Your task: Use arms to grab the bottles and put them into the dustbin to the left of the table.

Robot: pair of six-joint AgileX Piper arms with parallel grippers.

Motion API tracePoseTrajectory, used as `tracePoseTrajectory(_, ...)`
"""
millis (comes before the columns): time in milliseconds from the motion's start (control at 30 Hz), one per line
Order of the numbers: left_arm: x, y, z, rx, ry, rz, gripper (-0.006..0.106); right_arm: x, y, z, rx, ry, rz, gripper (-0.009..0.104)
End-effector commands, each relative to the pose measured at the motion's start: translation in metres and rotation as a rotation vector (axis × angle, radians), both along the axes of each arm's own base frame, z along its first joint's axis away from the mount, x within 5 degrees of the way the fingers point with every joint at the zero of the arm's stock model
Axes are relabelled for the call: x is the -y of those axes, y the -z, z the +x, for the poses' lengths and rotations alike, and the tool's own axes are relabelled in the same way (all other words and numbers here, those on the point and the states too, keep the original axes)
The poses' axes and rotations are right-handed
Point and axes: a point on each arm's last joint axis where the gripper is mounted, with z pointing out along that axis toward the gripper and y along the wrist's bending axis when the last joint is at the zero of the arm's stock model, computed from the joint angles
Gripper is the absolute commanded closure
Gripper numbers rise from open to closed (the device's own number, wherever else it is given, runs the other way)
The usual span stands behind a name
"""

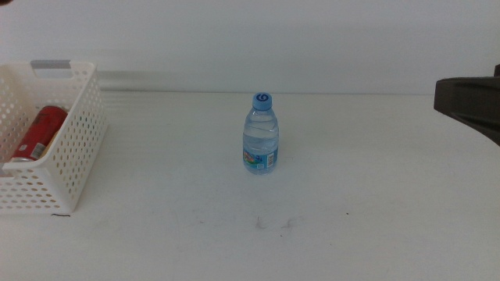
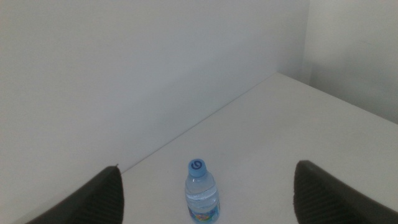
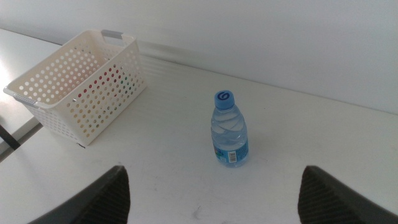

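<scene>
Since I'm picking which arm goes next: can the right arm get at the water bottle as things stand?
Probably yes. The water bottle stands upright and alone on the table, the right gripper is open facing it, and the dustbin sits well aside.

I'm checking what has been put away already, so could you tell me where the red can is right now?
In the middle view, the red can lies tilted inside the white dustbin at the table's left edge, well left of the upright water bottle.

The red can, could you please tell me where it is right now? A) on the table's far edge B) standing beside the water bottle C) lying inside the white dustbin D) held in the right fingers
C: the red can lies tilted inside the white dustbin, apart from the water bottle.
</scene>
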Motion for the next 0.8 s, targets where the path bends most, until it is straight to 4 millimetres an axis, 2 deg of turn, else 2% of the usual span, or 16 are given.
tracePoseTrajectory(0, 0.001, -0.002, -0.001, 0.012, 0.004, -0.010, 0.007, 0.001, 0.000, 0.000, 0.010, 0.002, -0.010, 0.004)
tracePoseTrajectory(233, 0.000, -0.008, -0.005, 0.046, 0.000, -0.027, 0.007, 0.001, 0.001, -0.001, 0.009, 0.001, -0.008, 0.004)
tracePoseTrajectory(333, 0.003, 0.011, 0.003, 0.006, 0.001, -0.001, 0.007, 0.000, 0.001, -0.001, 0.003, -0.002, 0.000, 0.004)
tracePoseTrajectory(400, 0.012, 0.039, 0.010, -0.004, 0.010, -0.002, 0.007, 0.000, 0.001, -0.001, 0.002, -0.002, 0.001, 0.004)
tracePoseTrajectory(500, 0.029, 0.105, 0.019, 0.068, -0.015, -0.014, 0.007, 0.000, 0.001, -0.001, -0.004, -0.005, 0.010, 0.004)
tracePoseTrajectory(567, 0.041, 0.157, 0.020, 0.149, -0.028, -0.030, 0.007, 0.000, 0.001, -0.001, -0.004, -0.005, 0.010, 0.004)
tracePoseTrajectory(633, 0.051, 0.198, 0.016, 0.219, -0.015, -0.149, 0.007, 0.000, 0.001, -0.001, -0.002, -0.005, 0.008, 0.004)
tracePoseTrajectory(667, 0.052, 0.224, 0.014, 0.200, -0.014, -0.204, 0.007, 0.000, 0.001, -0.001, -0.002, -0.005, 0.008, 0.004)
tracePoseTrajectory(767, 0.053, 0.270, 0.017, 0.099, -0.042, -0.241, 0.007, -0.001, 0.000, -0.002, -0.012, -0.011, 0.025, 0.004)
